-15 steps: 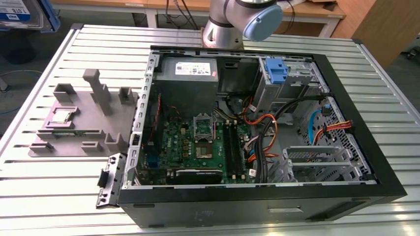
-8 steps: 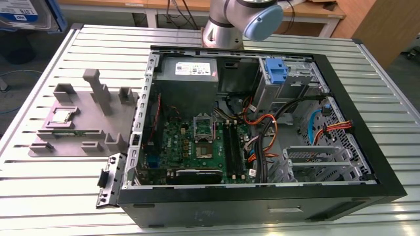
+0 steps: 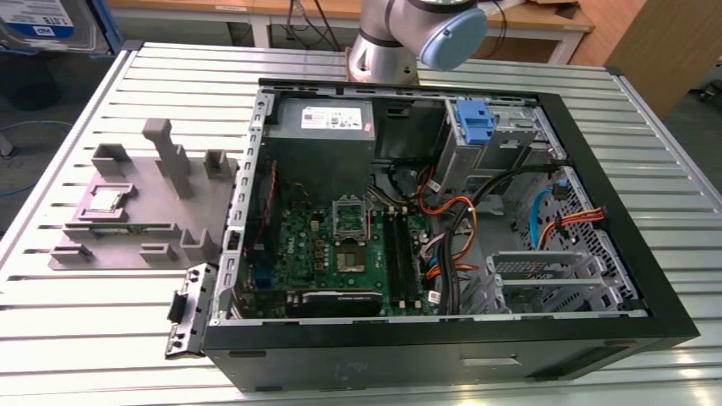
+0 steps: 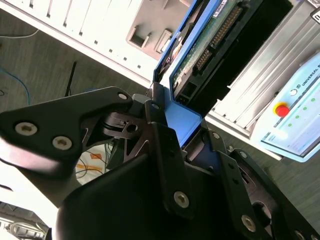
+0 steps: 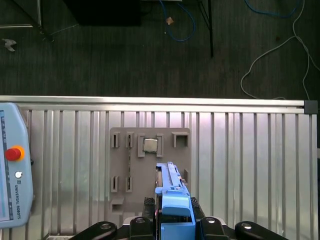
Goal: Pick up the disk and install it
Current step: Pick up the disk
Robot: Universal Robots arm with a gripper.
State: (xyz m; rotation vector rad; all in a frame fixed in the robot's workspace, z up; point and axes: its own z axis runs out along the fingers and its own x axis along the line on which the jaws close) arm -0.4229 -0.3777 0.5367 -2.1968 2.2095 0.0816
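In both wrist views my gripper (image 4: 172,107) (image 5: 172,212) is shut on the disk. The disk (image 4: 212,40) is held edge-on, showing its green circuit board, connector and blue side rail. In the first wrist view the disk (image 5: 169,180) hangs high above the grey fixture (image 5: 120,170) on the slatted table. In the exterior view that fixture (image 3: 147,220) stands to the left of the open computer case (image 3: 631,254), and none of its slots holds a disk.
A small square CPU chip (image 3: 107,200) (image 5: 150,145) lies on the fixture. Inside the case are the motherboard (image 3: 333,245), a grey power supply (image 3: 325,118), a drive bay with a blue part (image 3: 479,123) and loose cables. A teach pendant (image 5: 12,170) lies on the table.
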